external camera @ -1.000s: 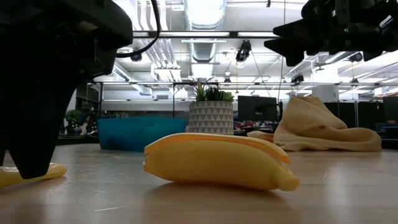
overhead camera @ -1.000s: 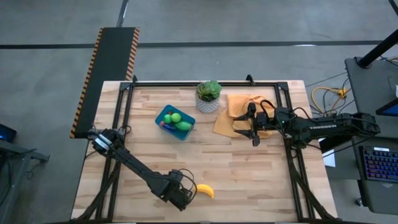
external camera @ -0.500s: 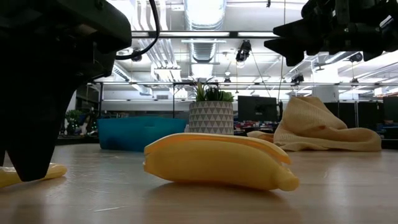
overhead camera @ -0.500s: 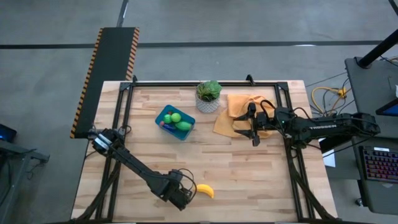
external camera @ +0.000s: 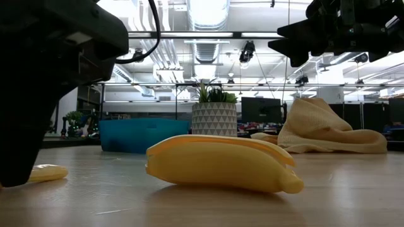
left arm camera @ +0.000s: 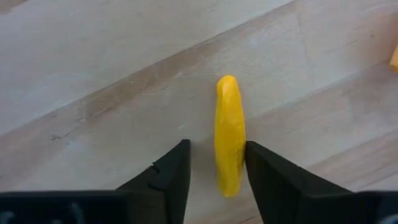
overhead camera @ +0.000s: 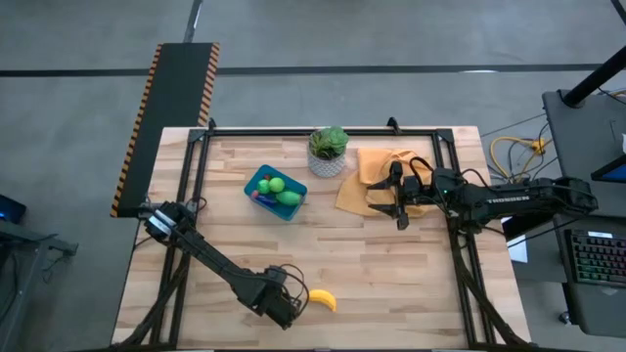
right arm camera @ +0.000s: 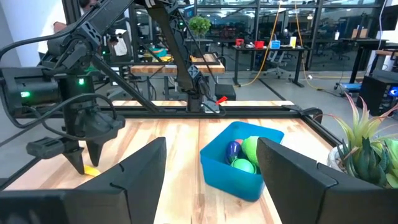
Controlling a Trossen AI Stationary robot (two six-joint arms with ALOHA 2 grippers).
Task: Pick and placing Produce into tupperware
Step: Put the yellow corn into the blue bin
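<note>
The blue tupperware [overhead camera: 275,192] stands left of the table's middle and holds green pieces and a purple one [right arm camera: 242,155]. A yellow banana [overhead camera: 323,300] lies near the table's near edge and fills the low view [external camera: 221,162]. My left gripper [overhead camera: 290,310] is open just left of the banana. Its fingers stand on either side of a slim yellow piece [left arm camera: 229,134] that lies flat on the wood, closer to one finger; I see no touch. My right gripper [overhead camera: 396,207] is open and empty above the orange-yellow cloth [overhead camera: 372,181].
A leafy plant in a white pot [overhead camera: 329,152] stands behind the tupperware, between it and the cloth. Black frame rails [overhead camera: 323,130] run along the table's far, left and right sides. Bare wood [overhead camera: 391,284] lies right of the banana.
In the low view my left gripper has shifted a little beside the slim yellow piece, and more of that piece shows now. The banana, the tupperware and my right arm have kept still.
</note>
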